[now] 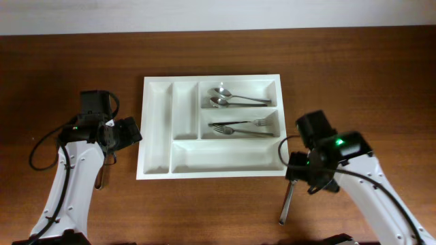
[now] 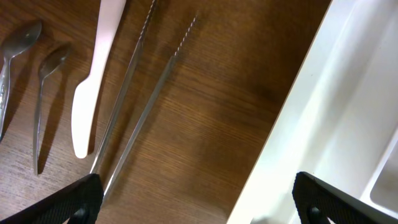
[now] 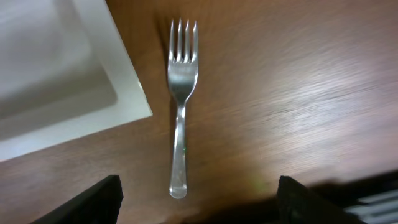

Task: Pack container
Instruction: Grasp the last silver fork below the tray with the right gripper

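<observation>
Dark wood-grain table (image 1: 218, 218) fills my overhead view, with a pale strip of wall (image 1: 218, 13) along its far edge. Left of the container (image 1: 157, 136), my left gripper (image 1: 136, 131) hovers just beside the rim, fingers spread wide and holding nothing. Its camera shows two loose spoons (image 2: 18, 50), a white knife (image 2: 93, 81) and two long thin metal knives (image 2: 143, 106) on the wood. The container sits mid-table, with packed spoons (image 1: 228, 97) and forks (image 1: 245, 126) in its upper wide compartments. Right of it, my right gripper (image 1: 298, 173) hangs over a lone fork (image 3: 180, 106) on the table, fingers apart, gripping nothing.
</observation>
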You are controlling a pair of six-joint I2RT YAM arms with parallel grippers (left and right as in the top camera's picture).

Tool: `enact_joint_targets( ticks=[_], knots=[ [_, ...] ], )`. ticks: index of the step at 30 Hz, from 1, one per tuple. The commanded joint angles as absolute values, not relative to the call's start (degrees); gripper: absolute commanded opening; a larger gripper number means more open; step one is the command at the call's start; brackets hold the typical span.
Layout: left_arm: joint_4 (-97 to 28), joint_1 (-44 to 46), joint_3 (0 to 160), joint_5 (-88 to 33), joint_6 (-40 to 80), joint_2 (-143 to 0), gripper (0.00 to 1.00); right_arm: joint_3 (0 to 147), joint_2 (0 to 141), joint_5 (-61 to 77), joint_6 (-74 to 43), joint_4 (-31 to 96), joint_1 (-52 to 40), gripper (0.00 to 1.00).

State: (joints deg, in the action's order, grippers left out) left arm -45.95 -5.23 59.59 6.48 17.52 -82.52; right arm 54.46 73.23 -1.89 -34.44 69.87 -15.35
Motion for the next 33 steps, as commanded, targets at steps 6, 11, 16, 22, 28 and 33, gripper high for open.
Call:
enact_joint_targets(
  ticks=[6, 11, 16, 22, 28, 33],
  knots=[
    [-45.91, -5.41, 60.64, 6.92, 16.82, -82.72, 0.99, 40.34, 72.36, 5.8, -37.19, 58.57, -14.96, 0.79],
    [-45.91, -5.41, 60.64, 6.92, 16.82, -82.72, 0.99, 36.03, 72.69, 5.8, -37.21, 50.89, -14.96, 0.63],
    [-45.91, -5.41, 60.64, 6.92, 16.82, -82.72, 0.99, 33.63, 75.13, 5.34, -38.46, 46.76, -14.96, 0.62],
    [-45.91, -5.41, 60.64, 6.92, 16.82, -82.72, 0.99, 33.54, 79.37, 4.08, -38.48, 43.03, -14.96, 0.48],
    [-45.91, -5.41, 60.64, 6.92, 16.82, -82.72, 0.99, 33.54, 83.09, 3.84, -38.46, 41.87, -14.96, 0.17],
    [-45.91, -5.41, 60.64, 6.92, 16.82, -82.72, 0.99, 33.56, 83.2, 2.52, -38.44, 41.95, -14.9, 0.04]
  ],
)
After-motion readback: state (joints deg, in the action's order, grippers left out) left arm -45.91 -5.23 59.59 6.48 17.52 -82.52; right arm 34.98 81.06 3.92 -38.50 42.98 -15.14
